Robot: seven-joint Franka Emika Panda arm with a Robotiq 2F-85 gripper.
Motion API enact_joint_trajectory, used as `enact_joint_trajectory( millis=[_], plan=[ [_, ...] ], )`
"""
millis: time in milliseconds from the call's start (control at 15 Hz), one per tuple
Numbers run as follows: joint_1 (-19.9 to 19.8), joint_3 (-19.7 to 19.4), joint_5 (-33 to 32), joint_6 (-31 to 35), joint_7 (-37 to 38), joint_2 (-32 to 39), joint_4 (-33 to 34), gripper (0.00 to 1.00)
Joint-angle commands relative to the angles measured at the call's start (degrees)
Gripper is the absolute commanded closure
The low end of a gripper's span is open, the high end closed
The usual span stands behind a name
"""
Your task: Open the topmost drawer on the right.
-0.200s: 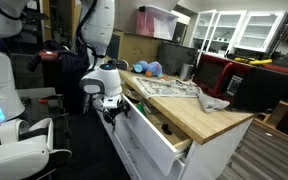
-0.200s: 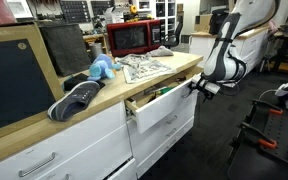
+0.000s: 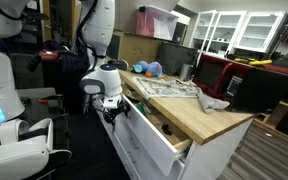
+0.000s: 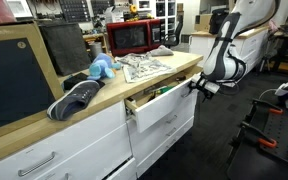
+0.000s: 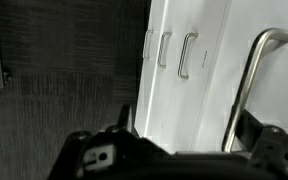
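A pale wooden surface (image 3: pixel 212 122) is carrying the loose items in both exterior views. A red microwave (image 3: pixel 214 70) is standing on it, with a black box (image 3: pixel 262 90) sitting just beside. Printed sheets (image 3: pixel 166 88) are lying flat, and a grey cloth (image 3: pixel 213 102) is resting between them and the microwave. A blue soft toy (image 4: pixel 102 68) is lying near a grey shoe (image 4: pixel 76 100), which is sitting in front of a black panel (image 4: pixel 14 85). In the wrist view, silver handles (image 5: pixel 188 55) on white fronts are showing beside a dark floor (image 5: pixel 64 70).
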Motion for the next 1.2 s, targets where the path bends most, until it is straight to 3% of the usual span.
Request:
enact_joint_trajectory(
  millis=[0,200,467,667,800,867,1133],
  plan=[
    [-1.2,1.3,-1.4,-0.1,-0.3,-1.2,1.7,0.0],
    [-2.8,2.2,-2.3,-0.1,-0.3,-1.8,1.6,0.0],
    [-1.2,1.0,-1.4,-0.1,-0.5,-1.1,2.3,0.0],
    [-2.2,2.1,-2.0,-0.1,-0.2,-1.4,2.3,0.0],
    [-5.8,5.2,-4.2,-1.1,-0.5,-2.5,1.8,0.0],
    [-2.0,1.5,-1.1,-1.6,-0.6,0.8,2.1,0.0],
    [-5.4,4.5,-3.0,-1.8,-1.1,-0.1,2.9,0.0]
  ],
)
